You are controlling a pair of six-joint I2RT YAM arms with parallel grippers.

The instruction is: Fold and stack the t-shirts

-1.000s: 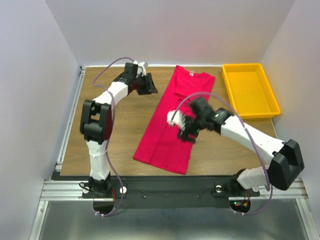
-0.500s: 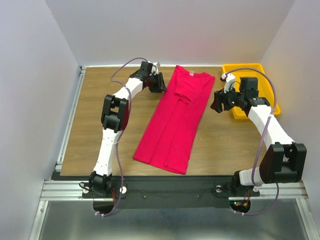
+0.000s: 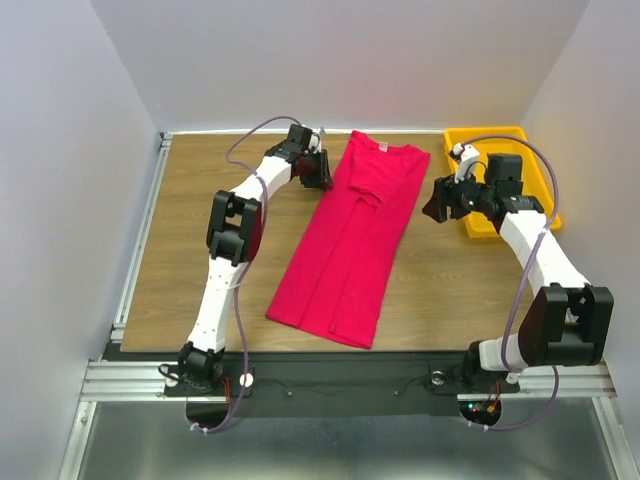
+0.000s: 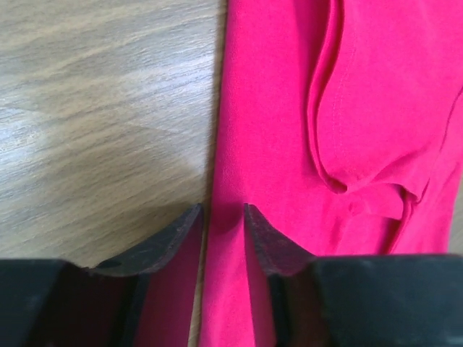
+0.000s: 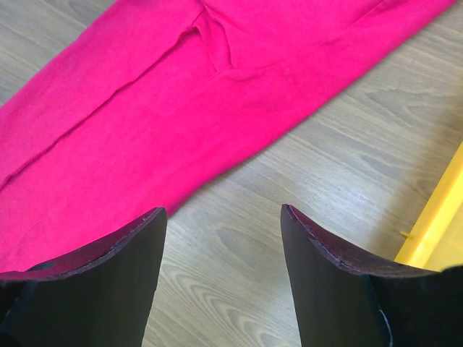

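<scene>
A: Where did the crimson-pink cotton t-shirt [image 3: 345, 250] lie?
B: Lengthwise on the wooden table [image 3: 200, 200], sleeves folded in.
A: And the tools?
B: Left tool [image 4: 224, 217] straddled its left edge by the collar, jaws near together; gripping or not, I couldn't tell. Right tool [image 5: 223, 217] hung wide open, empty, beside the opposite edge, likely for a matched lift.

Matt cloth t-shirt [image 3: 345, 250] on grained wooden table [image 3: 185, 190].

left gripper [image 3: 322, 170] slid onto crimson-pink cotton t-shirt [image 3: 350, 240] edge, jaws narrowing, right gripper [image 3: 437, 200] swung away beside yellow plastic tray [image 3: 485, 131]
</scene>
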